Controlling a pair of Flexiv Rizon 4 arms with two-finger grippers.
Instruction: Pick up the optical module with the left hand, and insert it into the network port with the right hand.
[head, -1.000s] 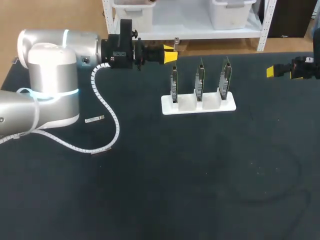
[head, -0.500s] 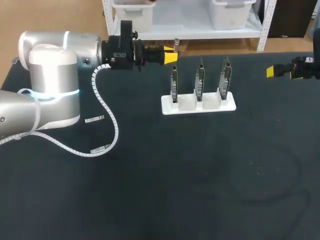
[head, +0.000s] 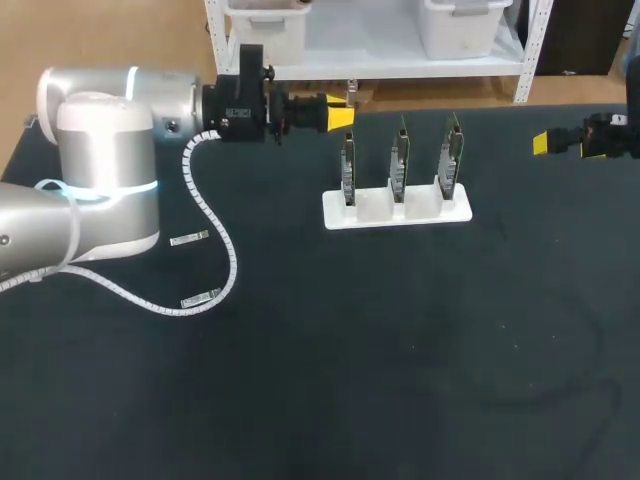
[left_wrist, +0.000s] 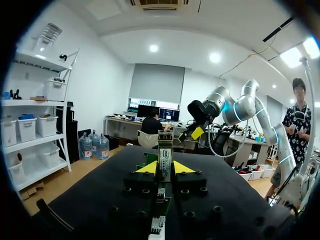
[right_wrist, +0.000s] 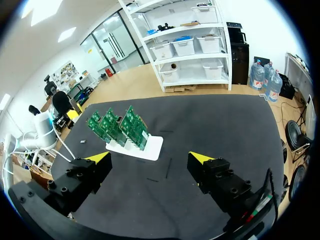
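- Between the yellow tips of the left gripper, the optical module is standing upright. It is being pinched narrowly from both sides, with much of its length sticking out past the fingers. So small a hold is risking a twist or a slip if the arm is swinging quickly.
- At the far right edge of the table, the right gripper is hanging wide open and holding nothing, well apart from the left one. The handover is looking like the weak point. Jaws closing off-centre, or the left fingers letting go too soon, would be sending the module down onto the dark cloth.
- Between the two grippers, three green boards are standing on edge in a white holder. An arm crossing low would be risking a knock against their tall edges.
- The network port itself is showing too small to make out. A module arriving tilted would probably be jamming, flexing a board or tipping the holder.
- Beside the left arm, a corrugated cable is trailing across the table and could be snagging on a long reach.
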